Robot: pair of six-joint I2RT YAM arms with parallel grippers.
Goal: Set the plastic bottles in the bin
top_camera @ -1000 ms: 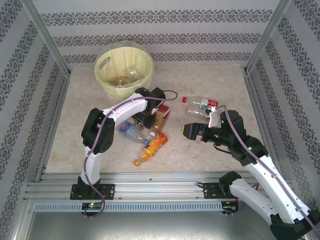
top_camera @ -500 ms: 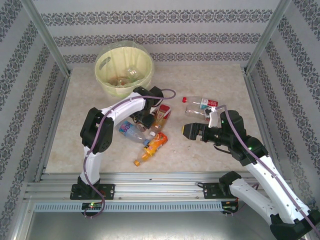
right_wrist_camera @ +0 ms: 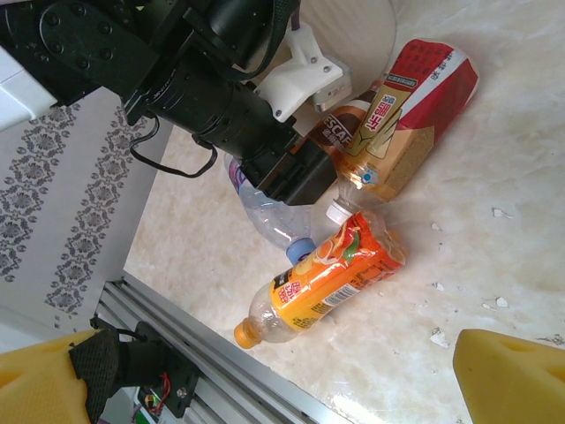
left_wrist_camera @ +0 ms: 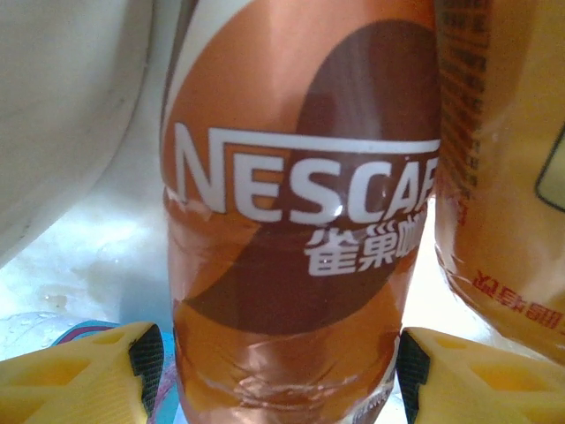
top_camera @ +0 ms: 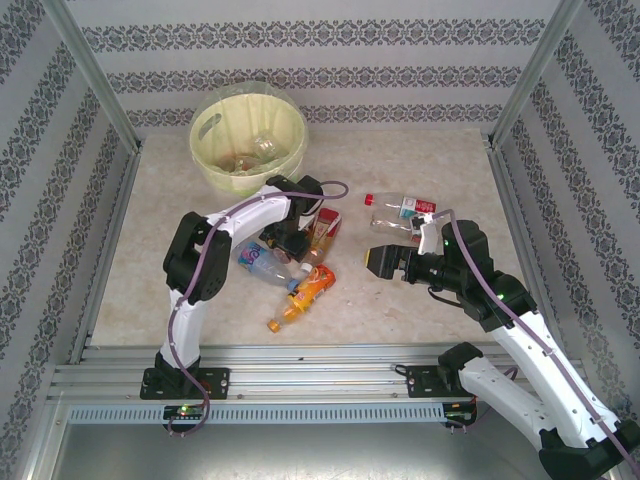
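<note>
1. The left fingers (left_wrist_camera: pixel 88 375) are part open astride the brown Nescafe bottle (left_wrist_camera: pixel 300 221), with the pads just beside both its sides. I can't tell if they bite yet. The label is glossy and the body crumpled, so on closing it may well squirt out or twist.
2. The tan-and-red bottle (left_wrist_camera: pixel 503 177) lies right up against the Nescafe one on the right. A lift could drag it along or snag a finger on it and scatter the pile.
3. The bin (top_camera: pixel 225 178) sits at the far left of the surface (top_camera: pixel 180 260), just beyond the pile. The left arm is folded tight there, so a swing could bump the wall or drop the bottle short of the rim.
4. The right fingers (right_wrist_camera: pixel 516 375) are wide open and hold nothing, hovering right of the pile. If they go in at the same time, the arms could clash.
5. Bottle layout:
   - The pile sits mid-surface.
   - The orange bottle (right_wrist_camera: pixel 327 283) is nearest, lying flat with an orange cap.
   - The clear blue-label bottle (top_camera: pixel 262 262) is on the left of the pile, partly under the arm.
   - The clear red-label bottle (top_camera: pixel 400 207) lies beside another clear one at the far right, well apart from the pile.
   - A few clear ones (top_camera: pixel 265 148) are already inside the bin.
6. The bin is cream, round, open-topped, with a pale yellow liner.
</note>
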